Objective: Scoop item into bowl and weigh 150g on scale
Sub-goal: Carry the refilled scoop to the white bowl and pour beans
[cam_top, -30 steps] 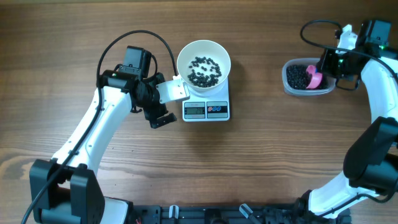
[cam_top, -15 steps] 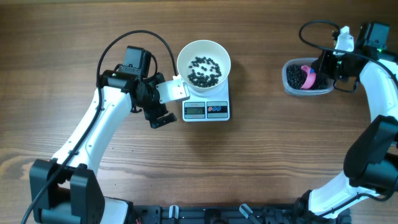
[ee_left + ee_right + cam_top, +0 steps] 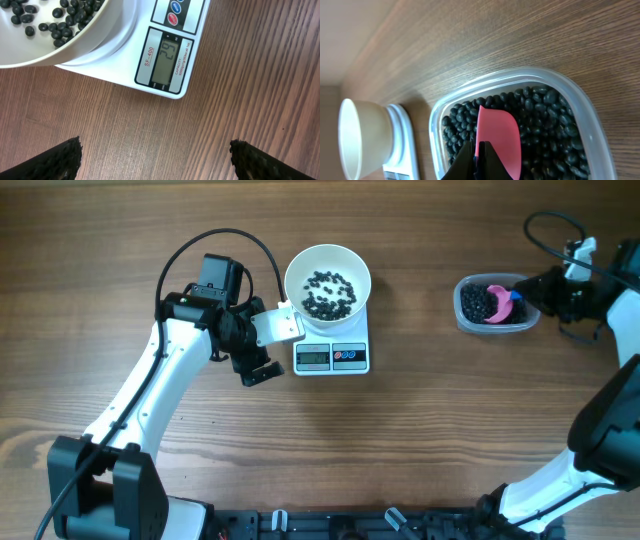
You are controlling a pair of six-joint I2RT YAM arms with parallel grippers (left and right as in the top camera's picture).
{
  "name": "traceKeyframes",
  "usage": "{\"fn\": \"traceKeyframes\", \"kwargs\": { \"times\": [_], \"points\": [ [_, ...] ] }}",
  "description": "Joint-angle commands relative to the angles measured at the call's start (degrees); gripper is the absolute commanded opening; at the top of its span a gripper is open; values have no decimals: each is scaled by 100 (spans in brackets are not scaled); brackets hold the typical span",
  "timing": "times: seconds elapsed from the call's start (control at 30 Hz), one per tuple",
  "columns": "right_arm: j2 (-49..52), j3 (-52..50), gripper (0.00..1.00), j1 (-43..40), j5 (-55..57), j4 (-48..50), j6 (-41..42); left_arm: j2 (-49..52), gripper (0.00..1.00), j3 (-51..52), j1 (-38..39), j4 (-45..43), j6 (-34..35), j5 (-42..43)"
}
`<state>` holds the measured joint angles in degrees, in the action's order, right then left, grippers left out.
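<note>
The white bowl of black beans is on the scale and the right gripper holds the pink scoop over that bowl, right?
No. In the overhead view the right gripper holds the pink scoop over the clear plastic tub, not the white bowl, which sits on the scale with black beans.

A clear plastic tub [image 3: 560, 82] is seen resting on the wooden table [image 3: 520, 35], filled with small black beans [image 3: 545, 115]; a pink scoop [image 3: 496, 140] is held over the heap, its near end pinched by the right gripper [image 3: 476, 157], whose dark jaws are pressed together at the bottom edge. At the left, a white bowl [image 3: 362, 135] is seen from the side, seated on the scale [image 3: 405, 145]; a strip of table is shown between scale and tub.
</note>
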<state>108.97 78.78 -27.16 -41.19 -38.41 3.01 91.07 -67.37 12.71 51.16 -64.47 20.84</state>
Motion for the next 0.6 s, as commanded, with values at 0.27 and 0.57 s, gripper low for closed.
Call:
{"fn": "traceKeyframes", "kwargs": {
  "times": [0.27, 0.57],
  "points": [
    [72, -48, 4, -737, -1040, -17, 431, -20, 100, -50, 31, -4, -111, 72],
    [70, -48, 4, -776, -1956, 96, 776, -20, 100, -50, 31, -4, -111, 74]
  ]
}}
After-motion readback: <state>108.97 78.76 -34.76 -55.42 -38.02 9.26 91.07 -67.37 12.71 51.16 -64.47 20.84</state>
